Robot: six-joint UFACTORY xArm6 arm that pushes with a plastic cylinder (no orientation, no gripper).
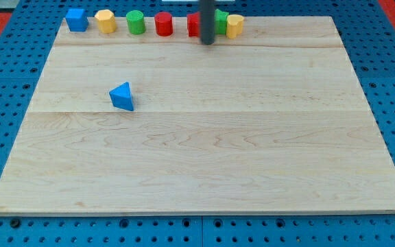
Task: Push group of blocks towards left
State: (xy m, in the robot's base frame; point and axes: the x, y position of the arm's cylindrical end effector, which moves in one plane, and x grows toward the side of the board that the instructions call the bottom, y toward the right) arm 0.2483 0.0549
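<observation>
Camera view, top edge of the wooden board [197, 137]: row of blocks runs blue cube [77, 19], yellow block [105, 20], green cylinder [136, 22], red cylinder [163, 23], then a tight cluster of red block [193, 25], green block [221, 20] and yellow heart [235, 25]. Your rod has no fingers, nothing to open or clamp. Your tip [208, 42] sits right in front of the cluster, between the red and green pieces; the rod hides part of both, so contact can't be told.

Blue triangular block [122, 96] lies alone, well apart, mid-left.

Likely step: get behind the group. Bring your tip around to the view's right of the yellow heart, then sweep toward the view's left along the row line. Keep the push centred on the blocks; off-centre and they probably fan out or slip off the top edge, which is just beside them. Go slowly as pieces stack up.
</observation>
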